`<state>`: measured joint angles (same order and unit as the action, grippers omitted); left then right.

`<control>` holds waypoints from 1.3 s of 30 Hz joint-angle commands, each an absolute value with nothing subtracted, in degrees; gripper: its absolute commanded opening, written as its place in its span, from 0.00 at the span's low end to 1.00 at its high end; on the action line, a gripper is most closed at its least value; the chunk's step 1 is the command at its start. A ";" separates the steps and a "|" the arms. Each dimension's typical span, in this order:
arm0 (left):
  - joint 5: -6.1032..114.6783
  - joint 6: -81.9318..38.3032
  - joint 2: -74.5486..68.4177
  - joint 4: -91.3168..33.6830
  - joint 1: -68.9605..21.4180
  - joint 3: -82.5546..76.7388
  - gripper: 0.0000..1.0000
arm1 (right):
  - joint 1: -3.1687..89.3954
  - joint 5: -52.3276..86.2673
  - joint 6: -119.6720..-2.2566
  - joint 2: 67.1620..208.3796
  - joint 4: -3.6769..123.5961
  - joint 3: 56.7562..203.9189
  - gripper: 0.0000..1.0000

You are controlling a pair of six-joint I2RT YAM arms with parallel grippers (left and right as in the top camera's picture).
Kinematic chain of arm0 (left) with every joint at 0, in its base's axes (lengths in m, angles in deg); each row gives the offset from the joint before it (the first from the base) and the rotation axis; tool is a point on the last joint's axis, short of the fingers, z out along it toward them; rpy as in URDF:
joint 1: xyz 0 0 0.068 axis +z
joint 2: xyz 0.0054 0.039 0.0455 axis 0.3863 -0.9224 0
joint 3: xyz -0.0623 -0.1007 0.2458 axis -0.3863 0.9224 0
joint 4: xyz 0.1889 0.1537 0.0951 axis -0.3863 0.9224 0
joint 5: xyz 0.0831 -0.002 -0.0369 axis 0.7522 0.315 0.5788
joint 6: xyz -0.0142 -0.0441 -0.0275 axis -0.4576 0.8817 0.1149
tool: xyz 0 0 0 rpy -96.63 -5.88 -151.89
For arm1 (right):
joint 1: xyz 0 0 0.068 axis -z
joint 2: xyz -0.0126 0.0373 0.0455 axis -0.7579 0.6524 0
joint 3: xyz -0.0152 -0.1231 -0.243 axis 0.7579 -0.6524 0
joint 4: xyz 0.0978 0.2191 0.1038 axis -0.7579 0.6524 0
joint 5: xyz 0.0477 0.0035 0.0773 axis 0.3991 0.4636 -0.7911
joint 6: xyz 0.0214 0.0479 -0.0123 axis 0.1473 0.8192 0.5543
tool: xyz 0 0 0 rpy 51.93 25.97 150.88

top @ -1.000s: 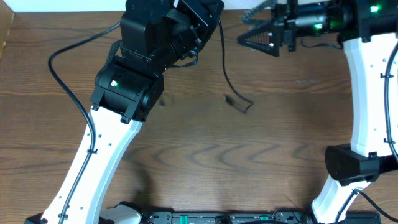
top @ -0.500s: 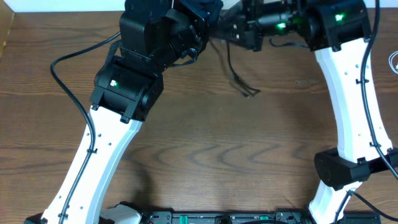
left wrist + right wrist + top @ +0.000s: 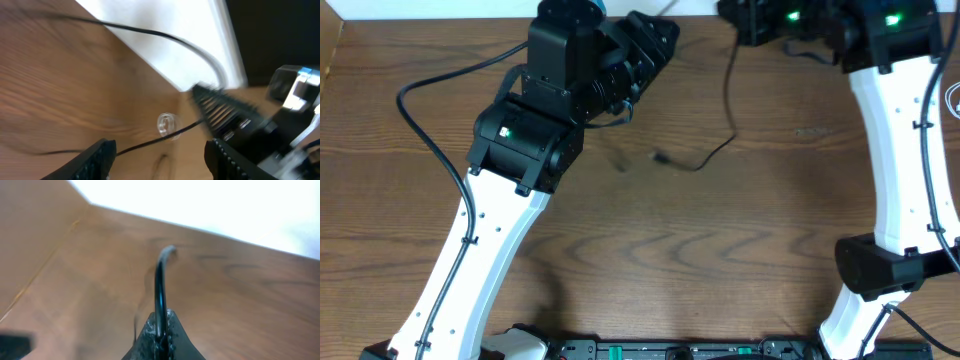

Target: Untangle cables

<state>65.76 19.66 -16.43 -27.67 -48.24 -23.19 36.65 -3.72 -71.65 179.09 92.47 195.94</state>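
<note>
Untangling is judged nearly done: a single thin black cable [image 3: 159,285] is clamped in the closed right hand [image 3: 160,327] and hangs above the brown wooden bench [image 3: 720,260]. The left hand [image 3: 160,150] is spread wide, gripping nothing. Only setting it down is judged left.

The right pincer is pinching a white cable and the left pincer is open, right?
Not quite. The cable in the right pincer is black, not white; the right wrist view shows it. The left pincer is open, as you said.
</note>
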 commanded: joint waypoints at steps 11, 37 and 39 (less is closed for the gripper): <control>66.57 -3.42 -16.41 -16.30 -48.15 -23.26 0.63 | 59.30 15.21 -60.42 178.72 80.95 196.27 0.01; 66.61 -3.38 -17.39 -17.05 -48.15 -22.47 0.62 | 69.75 55.76 -55.17 201.19 59.97 196.27 0.01; 66.61 -3.40 -17.61 -17.05 -48.15 -22.47 0.61 | 70.38 55.76 -55.15 202.70 60.93 196.27 0.02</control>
<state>65.78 -2.61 -16.61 -16.94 -48.24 -23.02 69.02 50.90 -57.20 200.75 60.23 195.96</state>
